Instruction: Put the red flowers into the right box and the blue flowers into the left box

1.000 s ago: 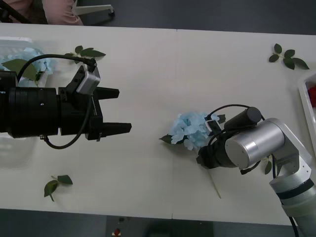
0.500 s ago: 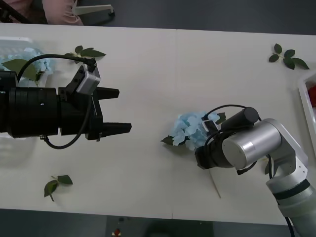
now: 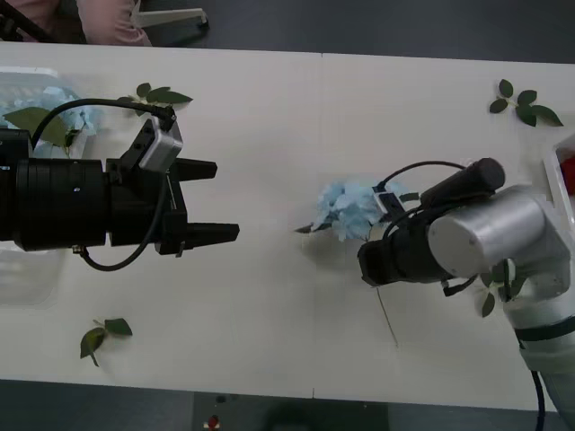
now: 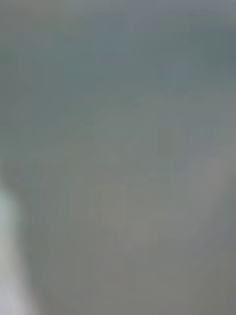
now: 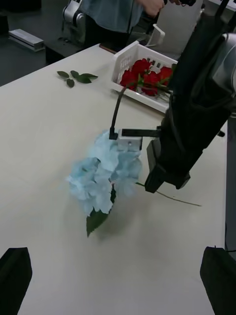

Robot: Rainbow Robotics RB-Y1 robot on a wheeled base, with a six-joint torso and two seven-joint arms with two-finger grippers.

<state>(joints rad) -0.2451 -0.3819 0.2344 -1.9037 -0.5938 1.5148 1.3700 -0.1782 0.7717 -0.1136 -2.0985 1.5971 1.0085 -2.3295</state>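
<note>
From the front, the right gripper (image 3: 382, 235) sits low over the middle-right of the table (image 3: 269, 135), buried against the blue flower (image 3: 346, 208); its arm has swung up and back over the last second, and the hydrangea head has shifted with it, now slightly farther from the robot with its thin stem (image 3: 386, 314) trailing toward the near edge. That shared motion suggests the flower has been picked up, though whether the right fingers are pressed on it I cannot tell. The left gripper (image 3: 214, 199) has stayed put at centre-left, black fingers spread wide and empty, pointing across at the flower. Behind it, the left box (image 3: 20, 79) at the far-left corner already carries blue blooms, and the right box (image 3: 554, 184) shows its rim at the right edge with red inside. Loose leaf sprigs (image 3: 162, 93) lie scattered about. The right wrist view is a grey blur and tells nothing. From the left wrist, whose own fingers (image 5: 14, 273) sit at the two corners, spread apart, the blue flower (image 5: 103, 172) appears lifted head-first off the table under the right arm's black wrist, its leaf hanging down, while the right box (image 5: 129, 51) beyond holds the red flowers (image 5: 145, 78). The bloom next needs carrying leftward, possibly by handover.
</note>
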